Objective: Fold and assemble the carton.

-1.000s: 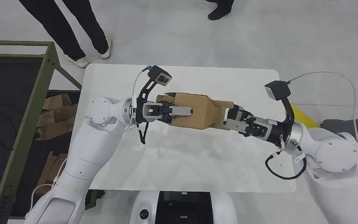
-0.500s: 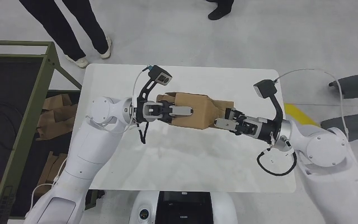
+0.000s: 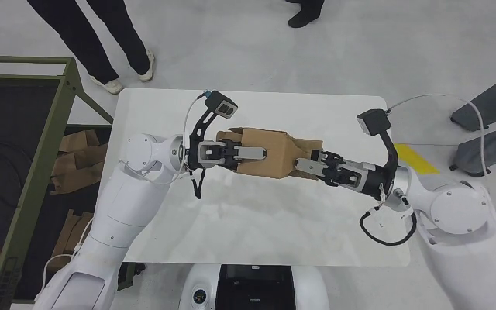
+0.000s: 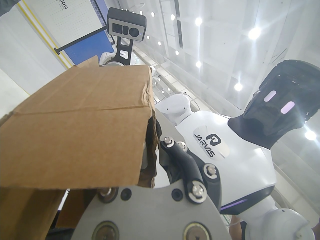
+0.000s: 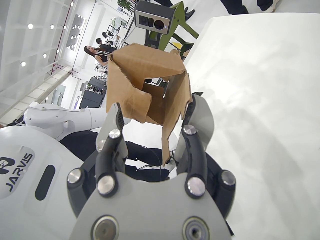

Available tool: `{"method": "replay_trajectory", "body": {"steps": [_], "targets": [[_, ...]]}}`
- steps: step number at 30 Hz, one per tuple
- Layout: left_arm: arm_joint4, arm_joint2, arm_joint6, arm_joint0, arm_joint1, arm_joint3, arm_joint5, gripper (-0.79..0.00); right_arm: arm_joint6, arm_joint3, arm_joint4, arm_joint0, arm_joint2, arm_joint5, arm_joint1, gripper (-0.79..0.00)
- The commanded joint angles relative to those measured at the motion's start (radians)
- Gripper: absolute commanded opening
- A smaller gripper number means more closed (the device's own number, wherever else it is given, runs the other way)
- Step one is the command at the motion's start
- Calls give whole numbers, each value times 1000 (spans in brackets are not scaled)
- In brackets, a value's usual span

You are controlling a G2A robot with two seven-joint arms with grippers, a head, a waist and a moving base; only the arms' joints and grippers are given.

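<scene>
Cardboard carton (image 3: 276,155) clamped by left hand (image 3: 259,154), one finger hidden, right hand (image 5: 155,106) open.

The carton (image 3: 279,151) is matt brown cardboard, ragged-edged; the tabletop (image 3: 256,225) is smooth, faintly glossy white; the right hand (image 5: 156,108) is brushed metal.

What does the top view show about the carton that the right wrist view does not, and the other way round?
Top view: the left gripper clamped on one end of the brown cardboard carton, and flat brown cardboard sheets piled beside the white table. Right wrist view: the carton's open end, hollow inside, one small flap folded inward, and a ragged side flap hanging between the fingers of the open right gripper. Both: the carton, the table, the green metal rack and the right gripper at the carton's end opposite the left gripper.
</scene>
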Motion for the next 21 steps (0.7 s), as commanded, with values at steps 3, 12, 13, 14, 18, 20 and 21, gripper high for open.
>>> {"method": "replay_trajectory", "body": {"steps": [3,12,13,14,18,20,21], "targets": [[0,0,0,0,0,0,0,-785,-2,-4,-16,7,-6,17,1,-431],[5,-1,1,2,1,-2,4,-785,-1,-16,-22,21,-16,30,2,-505],[6,-1,0,2,1,-2,4,-785,0,-18,-22,21,-16,30,3,-511],[7,-1,1,3,1,-1,6,-785,1,-19,-24,22,-16,31,3,-514],[8,2,2,2,1,2,7,-785,1,-23,-21,20,-16,30,4,-511],[9,4,1,1,1,3,8,-785,0,-24,-18,20,-16,27,4,-511],[9,4,1,0,1,3,8,-785,0,-24,-17,19,-17,25,4,-511]]}}
